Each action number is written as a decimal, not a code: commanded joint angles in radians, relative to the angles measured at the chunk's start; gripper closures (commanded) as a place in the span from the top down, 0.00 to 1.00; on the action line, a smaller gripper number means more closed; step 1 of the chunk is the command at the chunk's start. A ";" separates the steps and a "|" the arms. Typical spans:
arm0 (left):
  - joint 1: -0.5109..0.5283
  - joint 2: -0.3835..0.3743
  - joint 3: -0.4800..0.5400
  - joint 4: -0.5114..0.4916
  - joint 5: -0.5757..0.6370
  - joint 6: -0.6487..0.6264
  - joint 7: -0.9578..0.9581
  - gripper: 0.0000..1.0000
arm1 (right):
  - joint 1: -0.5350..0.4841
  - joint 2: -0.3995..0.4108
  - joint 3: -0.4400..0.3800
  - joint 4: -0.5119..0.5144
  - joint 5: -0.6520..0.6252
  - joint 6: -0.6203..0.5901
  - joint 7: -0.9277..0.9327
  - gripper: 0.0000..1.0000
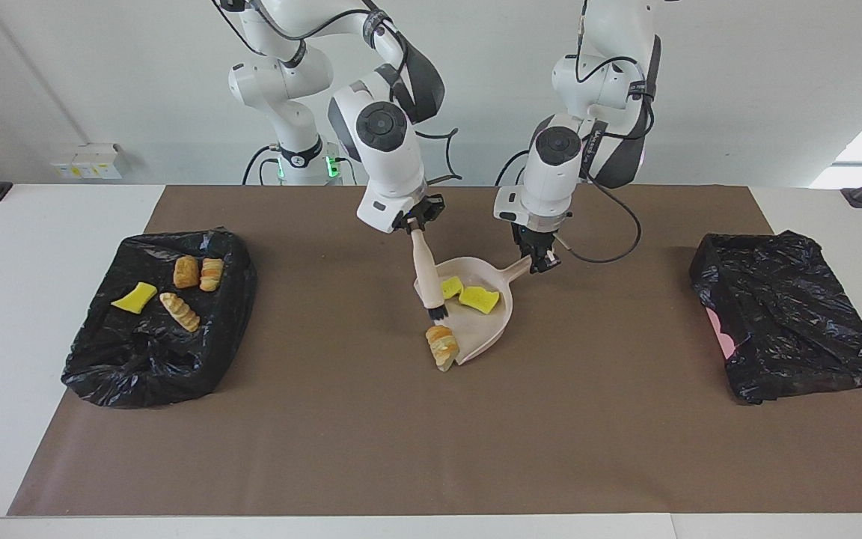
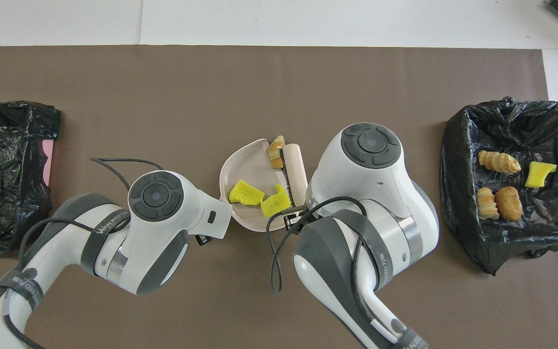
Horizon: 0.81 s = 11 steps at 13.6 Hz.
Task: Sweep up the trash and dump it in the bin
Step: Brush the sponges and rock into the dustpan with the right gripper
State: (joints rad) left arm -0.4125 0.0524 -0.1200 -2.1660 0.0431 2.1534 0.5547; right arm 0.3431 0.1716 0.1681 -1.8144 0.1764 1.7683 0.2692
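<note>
Trash (image 1: 442,346) below brush-holding right hand (image 1: 417,221).

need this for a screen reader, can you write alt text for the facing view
Two robot arms work at a dustpan mid-table: the right tool holds a brush at the pan's edge, and the left tool grips the pan's handle. Two yellow sponge pieces lie in the pan, a bread chunk at its lip. A black-lined bin holds more trash.

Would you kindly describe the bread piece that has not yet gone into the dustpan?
Start at the pink dustpan in the middle of the brown mat. At its open lip lies one striped bread roll, just past the brush. Unlike the two yellow sponge pieces inside the pan, it is orange-brown and sits on the mat.
</note>
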 commanded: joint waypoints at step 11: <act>-0.003 -0.026 0.005 -0.038 0.014 0.017 -0.045 0.00 | 0.042 0.172 0.039 0.027 -0.209 0.146 -0.146 0.00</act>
State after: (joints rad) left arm -0.4126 0.0524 -0.1210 -2.1727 0.0430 2.1533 0.5354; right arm 0.3790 0.3534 0.1803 -1.7999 -0.0556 1.9276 0.1743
